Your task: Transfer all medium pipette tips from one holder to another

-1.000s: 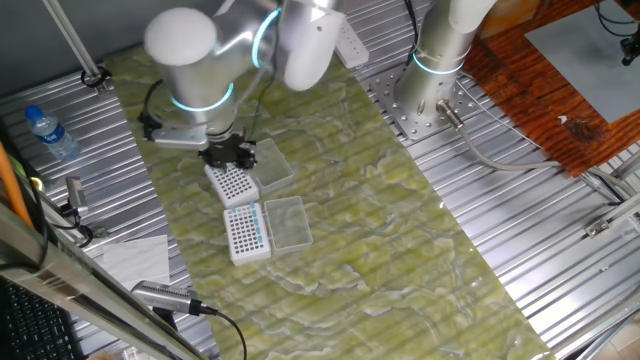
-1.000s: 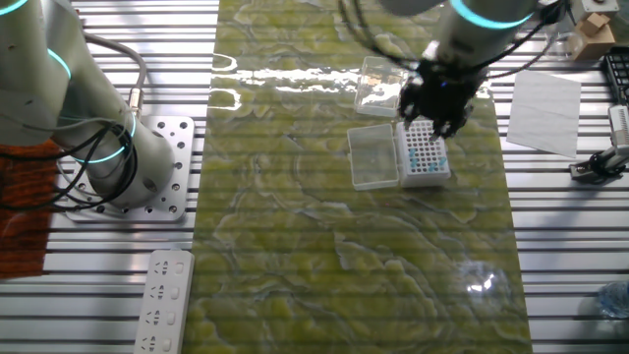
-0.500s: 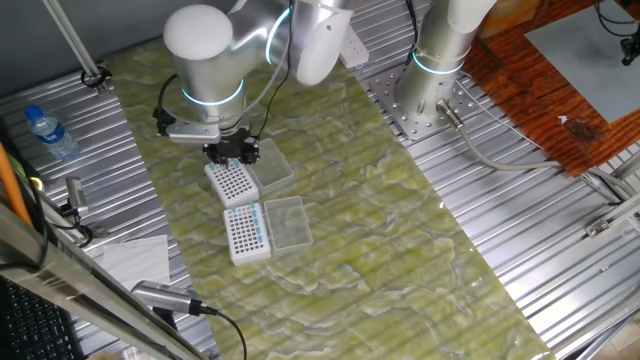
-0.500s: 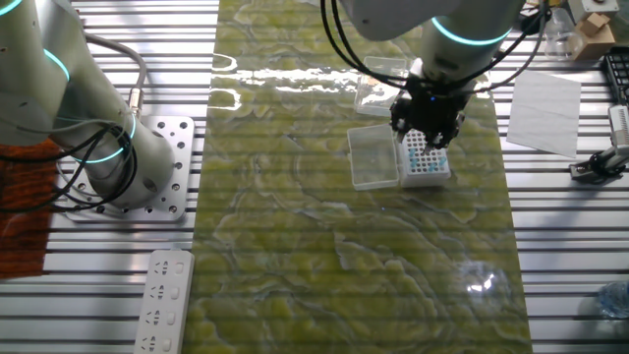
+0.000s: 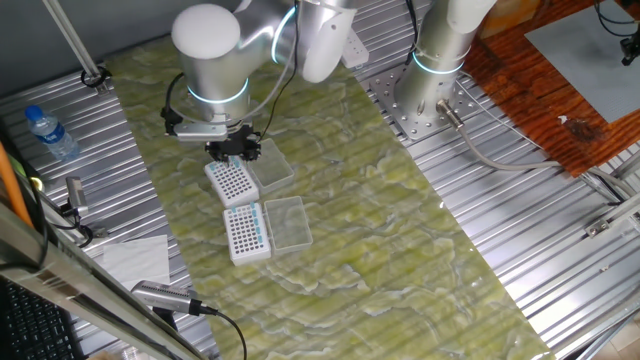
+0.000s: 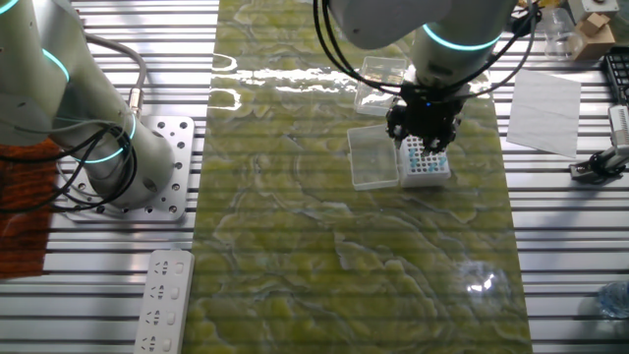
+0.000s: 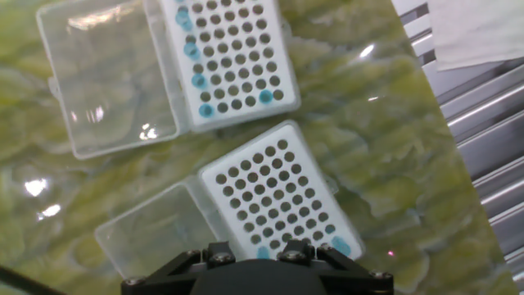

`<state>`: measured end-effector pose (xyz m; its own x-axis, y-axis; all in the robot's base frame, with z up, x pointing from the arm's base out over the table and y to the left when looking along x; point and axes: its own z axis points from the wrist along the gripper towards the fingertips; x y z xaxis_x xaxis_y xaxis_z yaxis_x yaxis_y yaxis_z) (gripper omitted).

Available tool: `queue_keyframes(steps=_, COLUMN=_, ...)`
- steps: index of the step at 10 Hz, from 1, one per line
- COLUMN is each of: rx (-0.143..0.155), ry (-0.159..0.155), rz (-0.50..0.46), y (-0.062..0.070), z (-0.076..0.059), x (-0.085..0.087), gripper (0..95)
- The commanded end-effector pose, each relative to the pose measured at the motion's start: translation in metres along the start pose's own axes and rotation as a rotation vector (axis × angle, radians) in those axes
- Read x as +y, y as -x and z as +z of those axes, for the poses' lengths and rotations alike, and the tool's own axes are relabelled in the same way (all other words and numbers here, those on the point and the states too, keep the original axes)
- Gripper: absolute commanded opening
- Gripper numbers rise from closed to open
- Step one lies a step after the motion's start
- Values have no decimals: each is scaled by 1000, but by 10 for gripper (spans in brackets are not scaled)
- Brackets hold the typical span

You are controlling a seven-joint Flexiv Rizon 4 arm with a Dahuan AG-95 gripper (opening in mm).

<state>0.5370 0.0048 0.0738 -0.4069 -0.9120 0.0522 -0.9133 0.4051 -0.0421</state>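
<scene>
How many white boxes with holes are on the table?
2. One tip holder lies at the top of the hand view; the other tip holder sits just below it, partly under the tool.

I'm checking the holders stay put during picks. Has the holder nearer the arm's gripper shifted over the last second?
No. That holder keeps its place beside the other holder and its clear lid; only the gripper moved.

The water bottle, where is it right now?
In one fixed view, the water bottle lies at the far left on the ribbed metal table, off the green mat, left of the two pipette tip holders.
</scene>
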Motion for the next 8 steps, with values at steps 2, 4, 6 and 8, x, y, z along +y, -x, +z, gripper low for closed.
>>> queue_keyframes(steps=2, rx=1, ry=-6, rz=-5, y=1, z=2, x=0, gripper=0)
queue_keyframes(steps=4, rx=17, ry=-3, rz=-6, y=0, z=-1, x=-1, gripper=0)
queue_keyframes(steps=6, rx=36, ry=16, rz=-5, y=0, z=-13, x=-4, gripper=0)
queue_keyframes(steps=8, rx=56, ry=38, rz=2, y=3, z=-29, x=-10, gripper=0)
